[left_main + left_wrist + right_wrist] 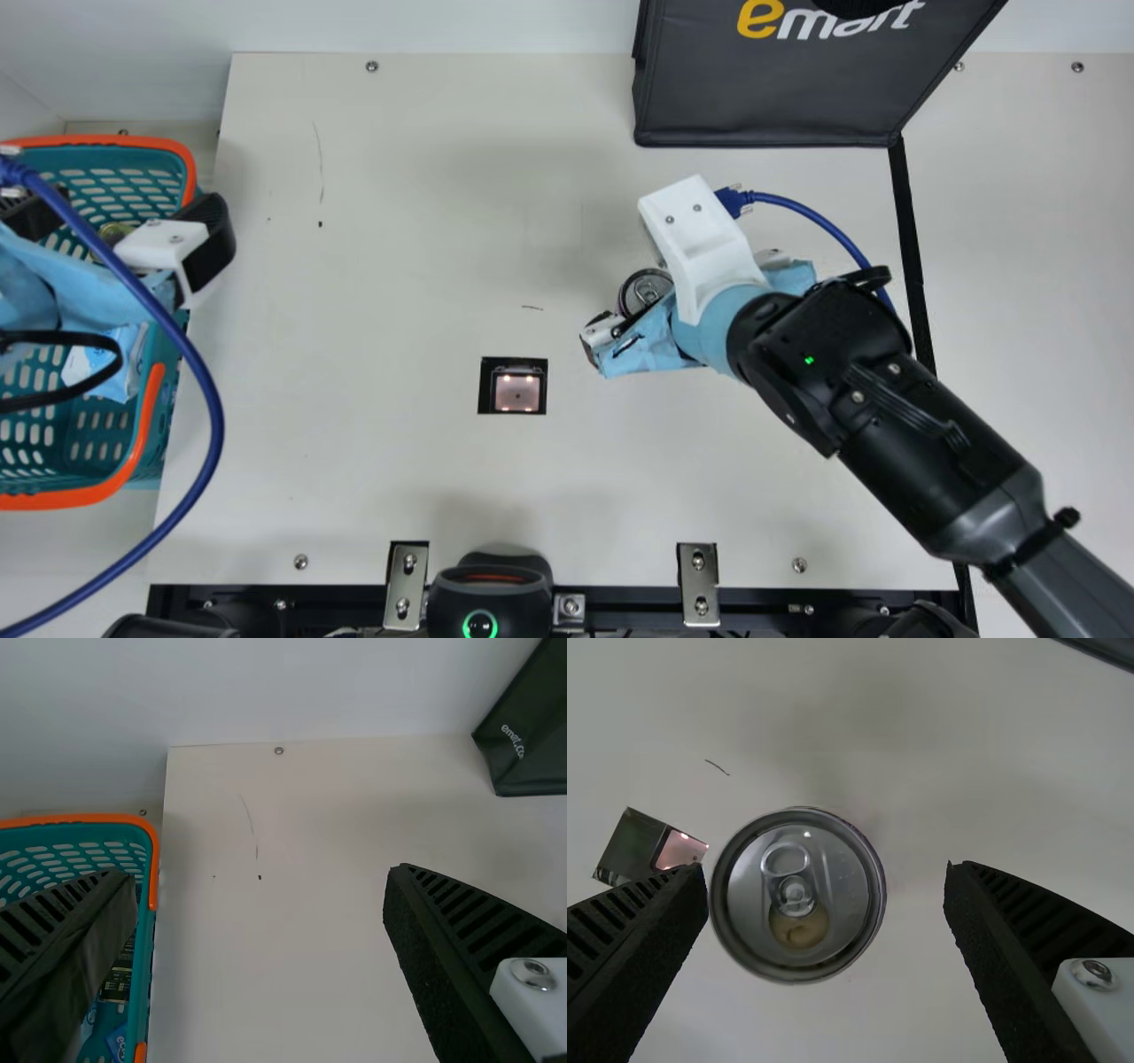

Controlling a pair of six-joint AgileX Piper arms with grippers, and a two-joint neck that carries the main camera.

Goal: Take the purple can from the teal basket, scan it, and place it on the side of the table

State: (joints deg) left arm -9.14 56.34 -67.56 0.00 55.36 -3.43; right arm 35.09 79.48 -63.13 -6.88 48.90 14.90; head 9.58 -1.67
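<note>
The silver-topped cylindrical purple can (798, 895) was stood upright on the cream table (399, 221), ungripped between the widely parted fingers of the right black gripper (651, 341); the left black gripper (121, 220) was spread wide, empty.

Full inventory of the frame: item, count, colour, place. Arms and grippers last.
can: 1, silver lid, upright between the right gripper's fingers
scanner window: 1, black frame, pinkish lit centre, set in the table
basket: 1, teal, orange rim, left
basket contents: count unclear, some dark, some blue
bag: 1, black, far side
table: 1, cream, centre
strip: 1, black, right
device: 1, black, green ring, near edge
brackets: 2, silver, near edge
cables: 2, blue, one by each arm
arms: 2, black, light-blue wraps, left and right
left gripper: 1, black fingers, open, by the basket
right gripper: 1, black fingers, open around the can
</note>
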